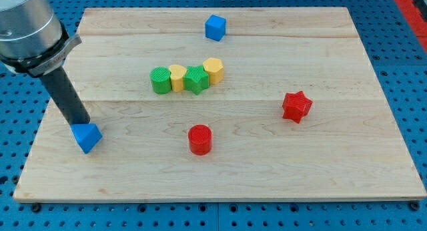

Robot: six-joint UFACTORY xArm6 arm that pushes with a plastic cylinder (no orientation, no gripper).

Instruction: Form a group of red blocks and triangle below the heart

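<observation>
The blue triangle (87, 136) lies near the board's lower left. My tip (81, 123) stands right at its upper left edge, touching it. The red cylinder (199, 139) sits at the lower middle and the red star (296, 106) to its right. The yellow heart (177, 78) sits in a tight row between the green cylinder (160, 80) and the green star (196, 79), with the yellow hexagon (213, 70) at the row's right end.
A blue cube (215, 27) sits near the view's top middle. The wooden board (360, 151) lies on a blue pegboard.
</observation>
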